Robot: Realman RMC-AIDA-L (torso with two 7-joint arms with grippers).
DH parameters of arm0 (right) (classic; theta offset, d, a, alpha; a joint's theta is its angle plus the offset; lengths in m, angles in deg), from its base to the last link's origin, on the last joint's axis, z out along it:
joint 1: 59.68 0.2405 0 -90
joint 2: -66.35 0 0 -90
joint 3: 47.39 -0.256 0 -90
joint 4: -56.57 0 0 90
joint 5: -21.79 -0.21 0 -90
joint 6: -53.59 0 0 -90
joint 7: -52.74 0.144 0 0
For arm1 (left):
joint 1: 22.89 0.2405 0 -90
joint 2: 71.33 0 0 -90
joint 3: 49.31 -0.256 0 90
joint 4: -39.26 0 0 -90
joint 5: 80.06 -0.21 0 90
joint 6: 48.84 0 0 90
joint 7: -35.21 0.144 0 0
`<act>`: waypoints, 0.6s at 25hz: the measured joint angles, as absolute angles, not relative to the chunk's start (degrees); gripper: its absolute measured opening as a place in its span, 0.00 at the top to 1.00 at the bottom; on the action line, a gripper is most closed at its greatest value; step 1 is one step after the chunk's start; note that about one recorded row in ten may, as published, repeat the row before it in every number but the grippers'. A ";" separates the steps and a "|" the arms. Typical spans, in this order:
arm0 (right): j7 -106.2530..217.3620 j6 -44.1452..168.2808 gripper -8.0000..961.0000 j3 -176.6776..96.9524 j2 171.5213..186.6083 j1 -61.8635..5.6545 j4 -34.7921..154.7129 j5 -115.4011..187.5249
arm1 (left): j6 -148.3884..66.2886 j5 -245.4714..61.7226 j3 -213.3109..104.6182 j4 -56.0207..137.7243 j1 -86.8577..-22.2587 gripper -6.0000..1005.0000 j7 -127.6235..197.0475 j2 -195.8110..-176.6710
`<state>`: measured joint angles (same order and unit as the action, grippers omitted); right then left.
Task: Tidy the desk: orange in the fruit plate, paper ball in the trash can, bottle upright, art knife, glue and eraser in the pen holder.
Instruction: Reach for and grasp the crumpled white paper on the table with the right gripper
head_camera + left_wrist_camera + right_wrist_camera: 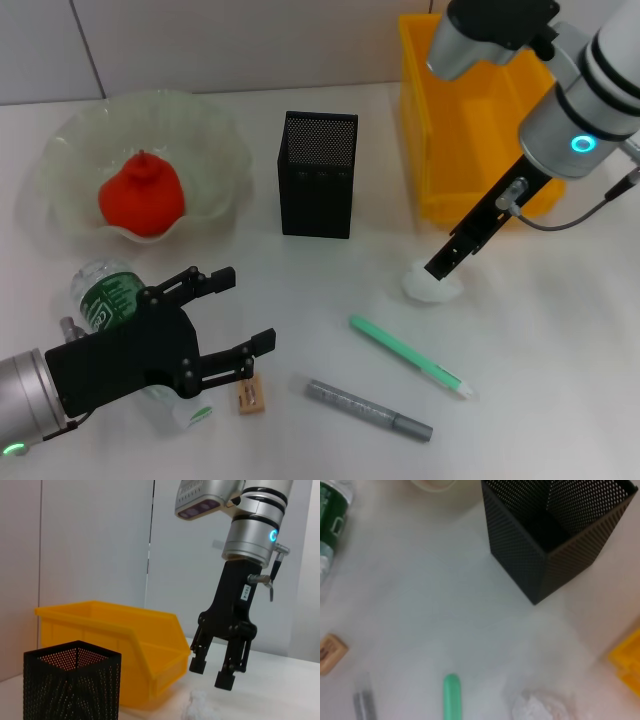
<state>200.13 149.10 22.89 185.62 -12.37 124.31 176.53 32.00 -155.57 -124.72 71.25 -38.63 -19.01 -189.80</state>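
Observation:
The orange (140,196) lies in the pale green fruit plate (215,135) at the far left. My right gripper (441,268) hangs open just above the white paper ball (432,287), beside the yellow trash can (470,130); the left wrist view shows its fingers (197,664) spread over the paper ball (200,705). The black mesh pen holder (318,175) stands mid-table. The bottle (105,297) lies on its side, partly under my open left gripper (240,312). The tan eraser (252,397), green art knife (405,355) and grey glue stick (368,408) lie on the table near the front.
In the right wrist view the pen holder (555,530), bottle (330,515), eraser (330,652), art knife (451,697) and paper ball (540,707) all show. A white wall stands behind the table.

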 joint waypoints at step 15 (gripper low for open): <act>200.35 141.17 0.20 29.40 185.68 -11.34 117.23 176.78 | 31.65 -155.56 -125.17 70.51 -38.77 0.14 -19.00 -189.80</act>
<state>200.35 141.17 29.40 185.68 -11.34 117.23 176.78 31.65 -155.56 -125.17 70.51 -38.77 -19.00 -189.80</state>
